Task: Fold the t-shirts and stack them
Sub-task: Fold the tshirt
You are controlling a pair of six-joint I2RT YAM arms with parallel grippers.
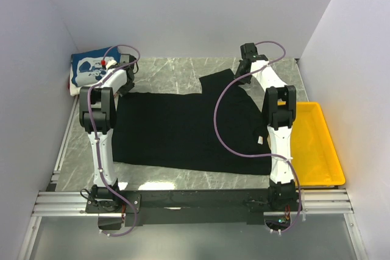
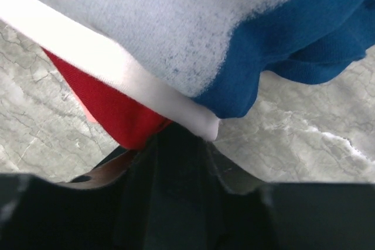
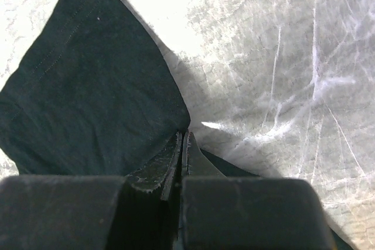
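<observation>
A large black t-shirt (image 1: 183, 129) lies spread flat across the middle of the table. A folded stack (image 1: 88, 70) sits at the back left: a blue shirt with white print (image 2: 304, 33) on top, a white one (image 2: 117, 68) under it and a red one (image 2: 111, 112) at the bottom. My left gripper (image 1: 120, 74) is at the black shirt's back left corner, right beside the stack, partly open and closing on the black cloth (image 2: 176, 191) between its jaws. My right gripper (image 1: 244, 59) is at the back, shut on the black shirt's edge (image 3: 94, 98) by the sleeve; its tips (image 3: 185, 136) pinch the cloth.
A yellow plastic tray (image 1: 317, 150) stands at the table's right edge, beside the right arm. White walls close in the back and both sides. Bare marble shows behind the black shirt and at the near left.
</observation>
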